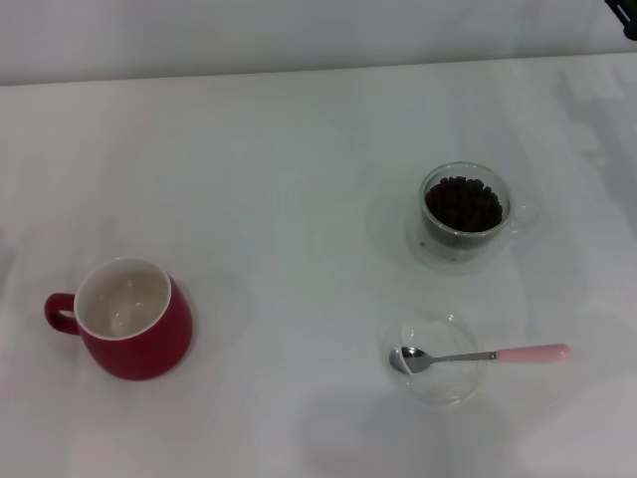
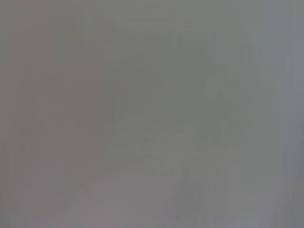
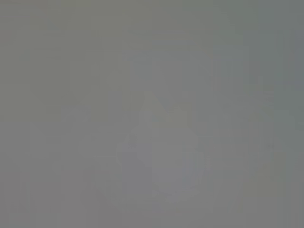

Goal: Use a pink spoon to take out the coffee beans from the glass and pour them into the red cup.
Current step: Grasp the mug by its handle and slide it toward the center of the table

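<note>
No gripper shows, so I cannot tell its state; first grab the pink spoon [image 1: 488,355] by its handle, lifting it gently from the glass dish [image 1: 435,360].

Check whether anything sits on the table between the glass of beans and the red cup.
Nothing visible does: bare table separates the glass from the red cup. The pink spoon rests on a clear dish, off that line.

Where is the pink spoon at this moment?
In the head view the pink spoon lies on the robot's right, its bowl resting in a shallow clear dish and its handle pointing right, just nearer the robot than the glass of coffee beans.
</note>
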Tool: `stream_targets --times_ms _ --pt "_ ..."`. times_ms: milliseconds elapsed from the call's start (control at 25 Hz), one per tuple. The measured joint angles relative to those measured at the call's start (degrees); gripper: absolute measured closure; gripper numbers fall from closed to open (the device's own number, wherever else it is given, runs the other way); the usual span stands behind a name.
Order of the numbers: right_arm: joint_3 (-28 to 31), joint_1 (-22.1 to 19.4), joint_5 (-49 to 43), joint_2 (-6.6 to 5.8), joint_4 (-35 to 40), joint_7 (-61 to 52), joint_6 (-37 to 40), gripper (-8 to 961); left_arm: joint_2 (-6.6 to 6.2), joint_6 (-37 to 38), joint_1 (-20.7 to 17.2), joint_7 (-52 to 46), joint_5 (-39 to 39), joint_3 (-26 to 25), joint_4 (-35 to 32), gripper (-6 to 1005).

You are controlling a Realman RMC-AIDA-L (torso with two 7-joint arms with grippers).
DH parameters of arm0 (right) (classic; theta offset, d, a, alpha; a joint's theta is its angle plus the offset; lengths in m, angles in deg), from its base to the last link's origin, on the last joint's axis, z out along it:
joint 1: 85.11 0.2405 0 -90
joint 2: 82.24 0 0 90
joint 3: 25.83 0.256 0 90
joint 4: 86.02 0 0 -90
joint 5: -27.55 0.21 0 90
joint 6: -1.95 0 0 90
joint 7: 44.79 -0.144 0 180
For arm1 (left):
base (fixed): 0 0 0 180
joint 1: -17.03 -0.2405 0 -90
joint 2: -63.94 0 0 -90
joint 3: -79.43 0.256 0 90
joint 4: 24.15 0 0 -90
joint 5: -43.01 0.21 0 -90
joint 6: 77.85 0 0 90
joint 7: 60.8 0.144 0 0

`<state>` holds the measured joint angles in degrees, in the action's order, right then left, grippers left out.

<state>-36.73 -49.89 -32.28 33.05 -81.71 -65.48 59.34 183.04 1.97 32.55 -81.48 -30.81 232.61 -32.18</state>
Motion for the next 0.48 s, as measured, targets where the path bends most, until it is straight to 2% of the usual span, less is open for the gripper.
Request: stream_targets --times_ms 120,240,480 --pt "0.00 -0.17 1.05 -0.09 0.20 -0.33 -0.04 81 -0.12 2.05 -2.32 0.00 4.56 0.51 1.61 126" --pt "0.01 -0.26 3.06 -0.15 0.65 -0.29 -0.12 81 -0.18 6.46 -6.03 -0.40 12.94 0.73 5.89 127" --pt "0.00 0.59 4.47 -0.23 1.05 -0.12 -0.50 80 -0.19 11.76 -11.26 -2.00 21.53 0.72 10.98 143"
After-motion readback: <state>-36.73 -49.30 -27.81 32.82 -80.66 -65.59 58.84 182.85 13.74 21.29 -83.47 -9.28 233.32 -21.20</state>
